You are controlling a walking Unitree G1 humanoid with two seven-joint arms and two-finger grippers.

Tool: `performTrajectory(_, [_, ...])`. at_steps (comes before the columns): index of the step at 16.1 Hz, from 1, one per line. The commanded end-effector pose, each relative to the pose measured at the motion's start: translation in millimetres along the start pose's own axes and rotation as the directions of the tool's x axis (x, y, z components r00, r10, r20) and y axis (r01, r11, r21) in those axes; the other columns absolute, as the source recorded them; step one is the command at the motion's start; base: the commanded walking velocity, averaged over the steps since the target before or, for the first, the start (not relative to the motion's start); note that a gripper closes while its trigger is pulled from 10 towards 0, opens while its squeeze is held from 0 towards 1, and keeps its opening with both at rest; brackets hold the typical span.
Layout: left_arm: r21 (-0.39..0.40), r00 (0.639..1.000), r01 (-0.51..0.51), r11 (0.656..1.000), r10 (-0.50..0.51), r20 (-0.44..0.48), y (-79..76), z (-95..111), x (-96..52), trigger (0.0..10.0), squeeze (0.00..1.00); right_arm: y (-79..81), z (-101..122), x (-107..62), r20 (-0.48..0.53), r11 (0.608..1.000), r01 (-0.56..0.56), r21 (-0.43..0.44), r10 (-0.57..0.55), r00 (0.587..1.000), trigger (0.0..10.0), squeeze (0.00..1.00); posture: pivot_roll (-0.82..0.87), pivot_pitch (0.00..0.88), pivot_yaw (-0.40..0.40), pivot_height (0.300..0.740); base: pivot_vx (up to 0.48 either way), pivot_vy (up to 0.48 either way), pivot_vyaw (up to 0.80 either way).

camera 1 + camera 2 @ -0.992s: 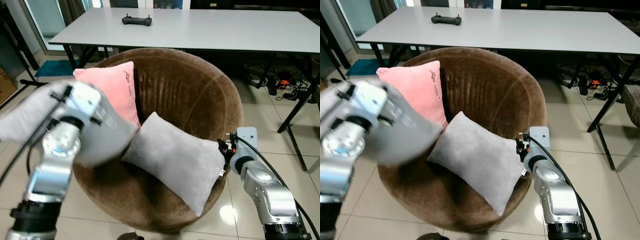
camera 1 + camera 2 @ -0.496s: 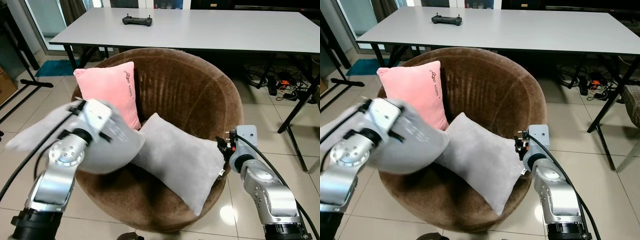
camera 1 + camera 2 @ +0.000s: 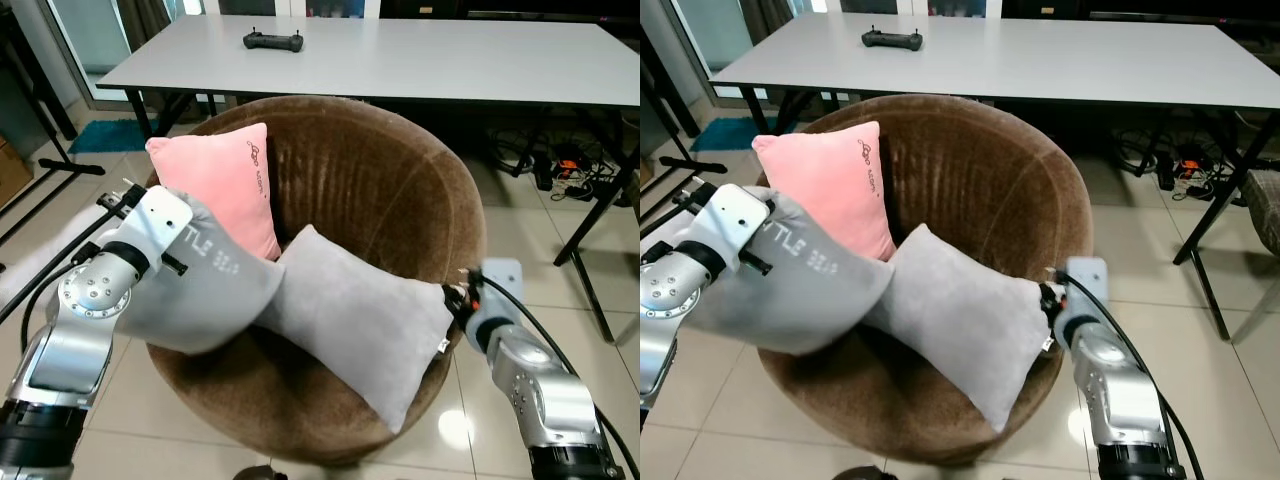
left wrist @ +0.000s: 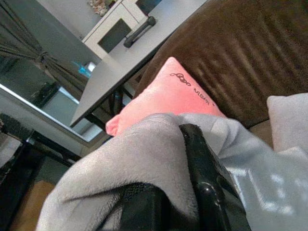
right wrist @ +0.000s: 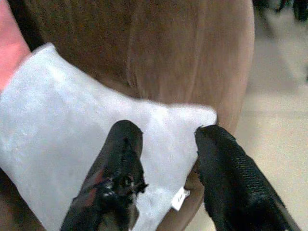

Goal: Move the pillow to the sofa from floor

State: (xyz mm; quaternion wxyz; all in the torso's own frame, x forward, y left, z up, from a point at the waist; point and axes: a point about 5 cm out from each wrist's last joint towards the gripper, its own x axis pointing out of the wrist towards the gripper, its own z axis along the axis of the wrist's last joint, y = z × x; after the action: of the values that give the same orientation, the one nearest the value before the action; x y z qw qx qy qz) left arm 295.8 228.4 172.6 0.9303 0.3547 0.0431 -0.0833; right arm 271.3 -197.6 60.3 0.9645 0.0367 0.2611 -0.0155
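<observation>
A: What's on the left?

B: The left hand [image 4: 192,202] is clamped on a grey pillow [image 3: 205,295], holding it over the left rim of the round brown sofa [image 3: 370,170], its inner end overlapping the seat. A pink pillow [image 3: 225,185] leans against the backrest just behind it.

A: And the middle?

B: A second grey pillow [image 3: 360,325] lies across the seat, touching the held one.

A: The right side?

B: The right hand [image 5: 166,159] hovers at that pillow's right corner by the sofa's rim, fingers spread apart, gripping nothing. Behind stands a white tabletop [image 3: 420,60] with a black controller [image 3: 274,41].
</observation>
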Motion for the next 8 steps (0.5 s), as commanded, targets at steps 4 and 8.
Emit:
performTrajectory(4, [0.041,0.996,0.046,0.998,-0.049,0.072,-10.0,16,3.6,10.0,0.00,-4.1,-28,26.3,-0.160,0.995,-0.030,0.096,0.045,0.986,10.0,1.00,-0.02,0.000,0.045,0.740,0.000,0.000,0.00])
performTrajectory(8, [-0.101,0.993,0.054,0.993,-0.043,0.110,-3.1,26,2.2,10.0,0.00,-7.1,-47,42.6,-0.237,0.988,-0.004,0.152,0.040,0.971,10.0,1.00,0.04,0.000,0.006,0.740,0.000,0.000,0.00])
